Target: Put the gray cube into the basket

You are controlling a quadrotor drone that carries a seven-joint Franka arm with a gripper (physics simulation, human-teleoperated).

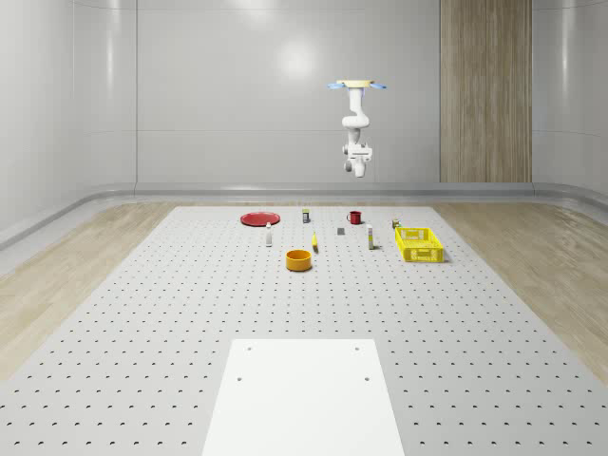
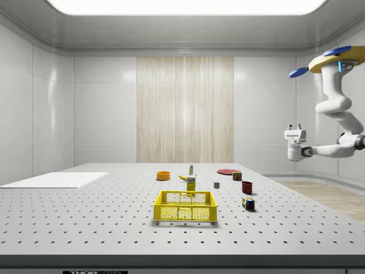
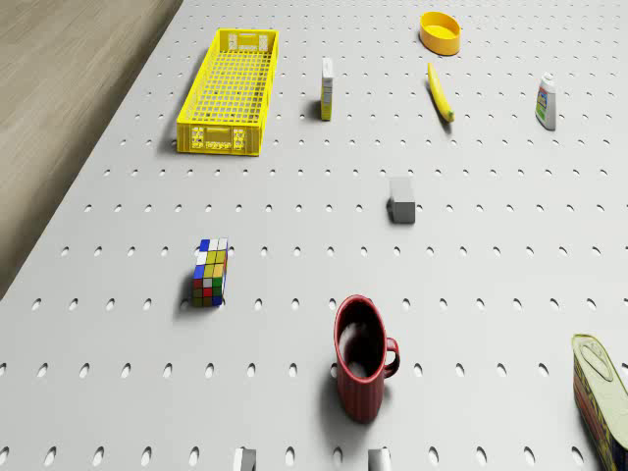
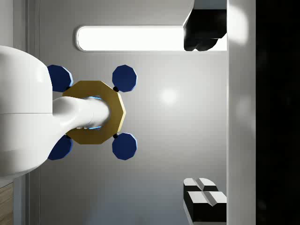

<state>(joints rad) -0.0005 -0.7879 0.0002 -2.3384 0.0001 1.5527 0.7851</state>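
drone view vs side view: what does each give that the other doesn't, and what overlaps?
Drone view: top-down layout, with bare perforated tabletop between the small gray cube and the yellow mesh basket, plus a look into the red mug.
Side view: the robot itself. The yellow-bodied drone hovers high at the side view's right, with the white arm bent below it and the gripper open, pointing up, well above the objects. Also the flat red plate and white sheet.
Shared: cube, basket, mug, multicoloured puzzle cube, orange bowl, banana.
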